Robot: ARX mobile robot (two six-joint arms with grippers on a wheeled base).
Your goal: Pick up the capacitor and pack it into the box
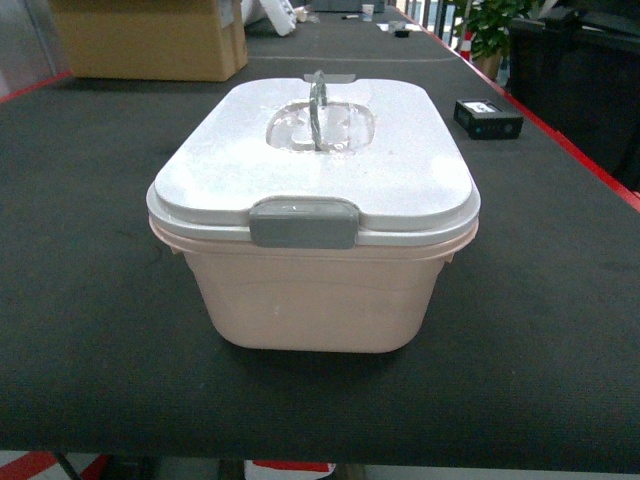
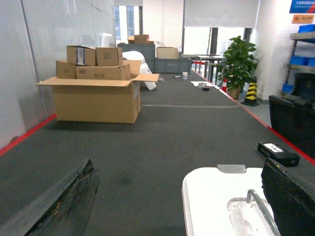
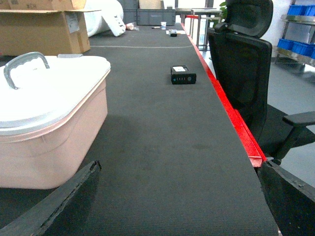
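Smooth pink plastic box (image 1: 315,295), glossy white lid (image 1: 400,160), matt dark table (image 1: 90,330).

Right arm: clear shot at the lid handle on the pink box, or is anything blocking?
Probably yes. The handle stands upright on the closed lid of the box, with nothing over it. The right end effector sits low beside the box, fingers spread, bare mat between.

The box (image 1: 313,270) sits mid-table (image 1: 90,330), carton (image 1: 150,38) behind-left, small black case (image 1: 488,119) behind-right.
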